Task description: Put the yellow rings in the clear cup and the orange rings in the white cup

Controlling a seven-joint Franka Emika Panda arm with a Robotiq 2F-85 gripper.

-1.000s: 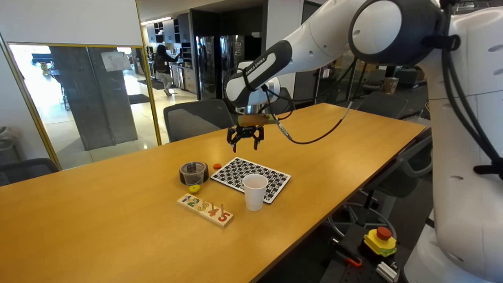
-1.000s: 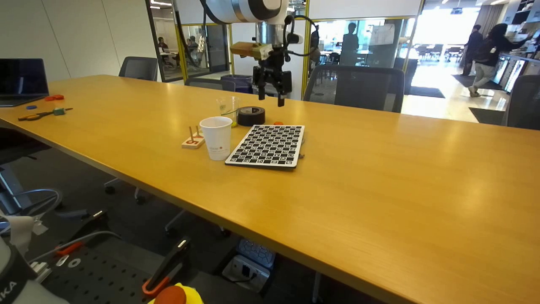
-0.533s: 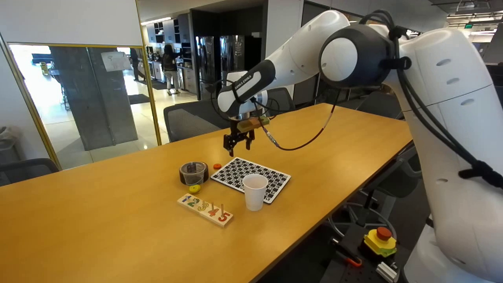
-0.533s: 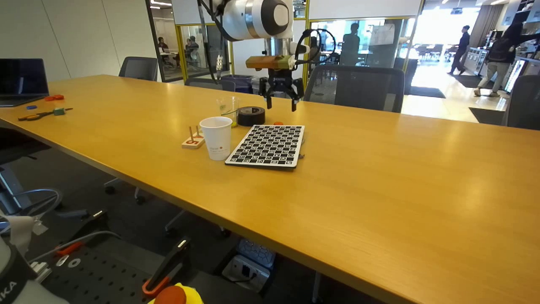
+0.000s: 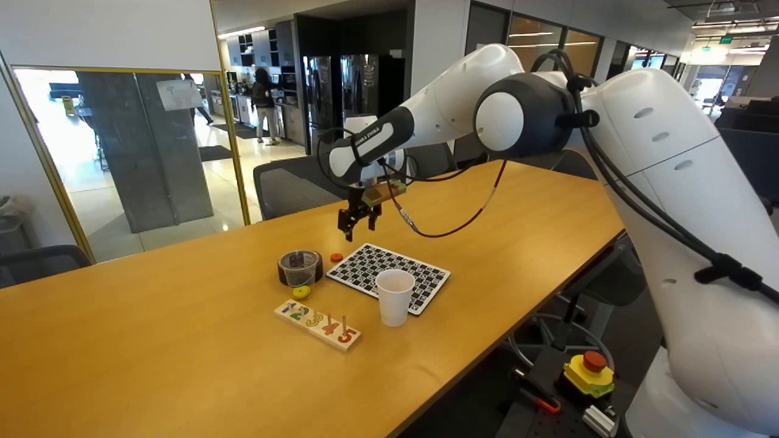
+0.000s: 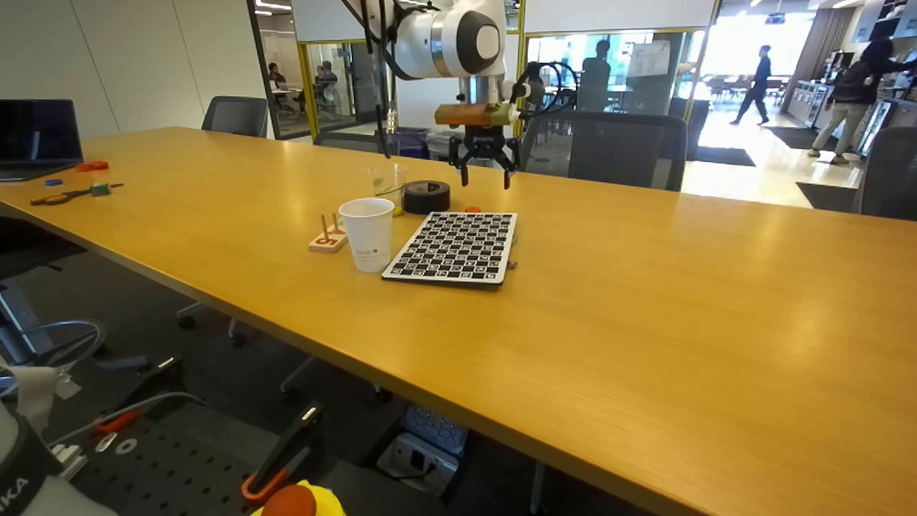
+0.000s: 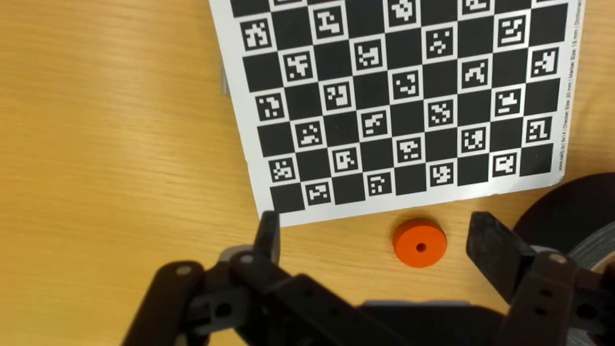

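- Our jaws hang apart, nothing held, probably to straddle the orange ring on the counter below.
- Our white cup and clear cup stand mouth-up, we guess for drops; yellow ring sits by the latter.

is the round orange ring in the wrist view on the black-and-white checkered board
No, the ring lies on the tan wooden table, apart from the board.

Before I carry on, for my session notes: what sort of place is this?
Probably an office meeting room near a kitchen area: a long table with mesh-backed chairs along it, an open laptop on top, and what look like tall dark refrigerators beyond.
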